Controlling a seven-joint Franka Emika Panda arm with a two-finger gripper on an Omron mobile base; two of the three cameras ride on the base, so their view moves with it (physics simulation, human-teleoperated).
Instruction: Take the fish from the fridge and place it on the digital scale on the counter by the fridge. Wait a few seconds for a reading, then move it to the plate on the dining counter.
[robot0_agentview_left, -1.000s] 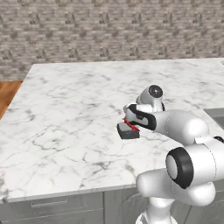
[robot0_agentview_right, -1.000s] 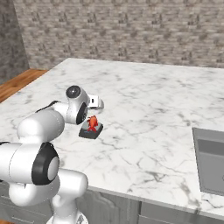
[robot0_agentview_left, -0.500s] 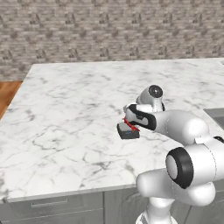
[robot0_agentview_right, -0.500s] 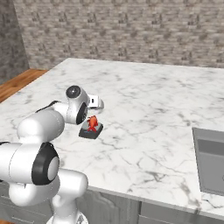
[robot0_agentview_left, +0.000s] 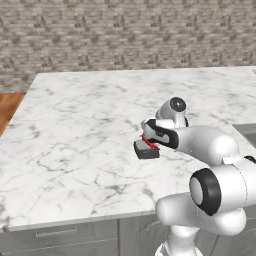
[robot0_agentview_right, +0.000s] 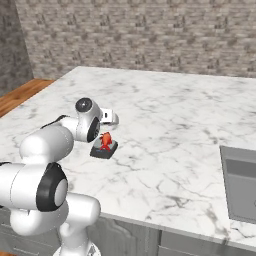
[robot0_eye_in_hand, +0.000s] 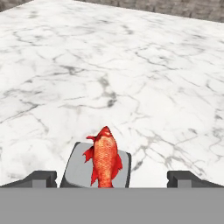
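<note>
The red-orange fish (robot0_eye_in_hand: 105, 159) lies on the dark grey digital scale (robot0_eye_in_hand: 75, 169), which rests on the white veined marble counter (robot0_eye_in_hand: 131, 65). My gripper (robot0_eye_in_hand: 113, 179) hovers just over the scale. It is open, and its dark fingertips (robot0_eye_in_hand: 41, 177) stand wide apart on either side of the fish without touching it. From the left base view the fish (robot0_agentview_left: 149, 143) sits on the scale (robot0_agentview_left: 145, 151) right under my hand. The right base view has the fish (robot0_agentview_right: 105, 140) on the scale (robot0_agentview_right: 103, 150) beside my forearm.
A recessed sink (robot0_agentview_right: 241, 184) is cut into the marble at the right, its corner (robot0_agentview_left: 248, 129) visible past my arm. A brick wall (robot0_agentview_left: 125, 35) runs behind the counter. Wooden floor (robot0_agentview_left: 9, 106) lies beyond the counter's left edge.
</note>
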